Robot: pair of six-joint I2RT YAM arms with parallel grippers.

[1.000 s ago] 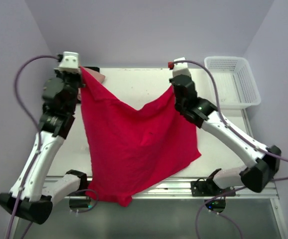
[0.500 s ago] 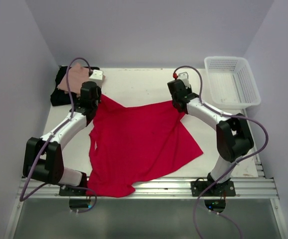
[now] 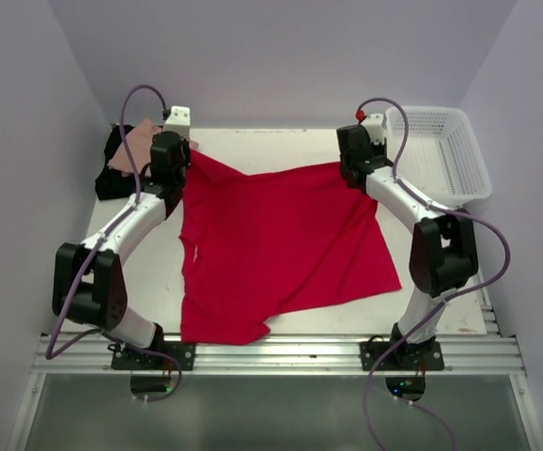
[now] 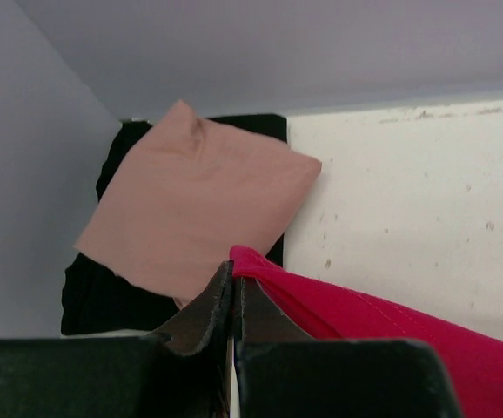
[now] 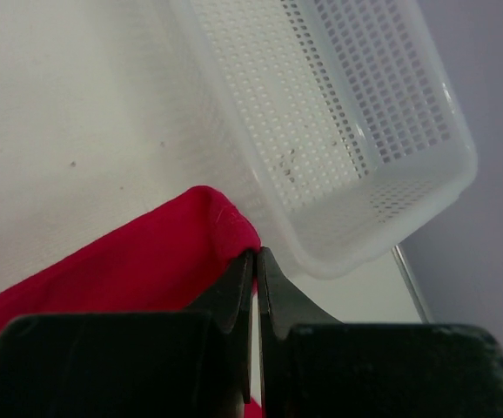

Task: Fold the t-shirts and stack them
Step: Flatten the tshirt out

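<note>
Currently, the red t-shirt [image 3: 281, 244] is held with its far edge up off the table [image 3: 271, 148] and its near part lying on it. The left gripper [image 4: 232, 277] and right gripper [image 5: 256, 261] are each clamped shut on one far corner of it. The folded salmon-pink t-shirt [image 4: 195, 205] rests on the black t-shirt [image 4: 90, 296] at the far-left corner, near the left gripper.

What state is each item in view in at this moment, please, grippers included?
red t-shirt: unfolded, its near part on the table, its two far corners pinched and held up.
salmon-pink t-shirt: folded, lying on top of the black one.
black t-shirt: folded, bottom of the stack at the far-left corner.
white lattice basket: upright, nothing visible inside.
left gripper: shut on the red t-shirt.
right gripper: shut on the red t-shirt.
</note>
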